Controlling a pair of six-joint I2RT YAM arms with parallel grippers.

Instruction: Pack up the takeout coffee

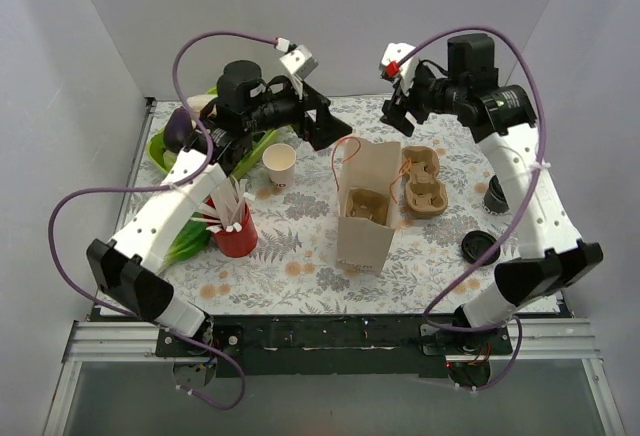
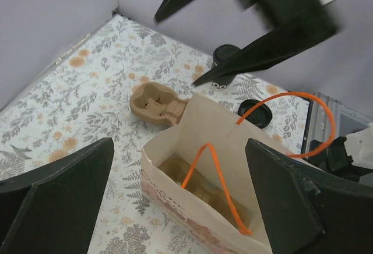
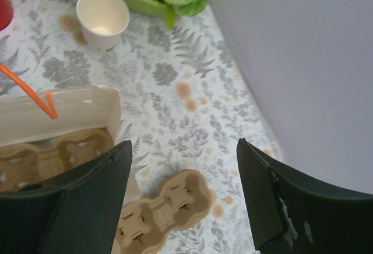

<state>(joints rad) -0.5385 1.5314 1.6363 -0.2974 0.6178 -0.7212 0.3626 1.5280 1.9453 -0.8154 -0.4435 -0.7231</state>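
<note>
The coffee stands on the table at the right side, beside the right arm's forearm and partly hidden behind it in the top view. It lies well apart from both sets of jaws: to the right of and nearer than the right gripper, and far to the right of the left gripper. Left gripper: fingers spread wide, nothing between them, hanging above the mouth of the bag. Right gripper: fingers likewise spread wide and empty, above the far right edge of the bag. Count: 1 coffee, 1 bag, 2 carriers, 1 loose lid, 1 white cup, 1 red cup, 1 green tray. 1 carrier sits inside the bag; the other carrier lies on the table just right of the bag, between the bag and the coffee. The loose lid lies nearer than the coffee, close to it but apart. The coffee is a small dark paper cup, upright, closed by a round black lid; a small pale mark shows on its side in the left wrist view. Its middle is crossed there by a finger of the right gripper.
</note>
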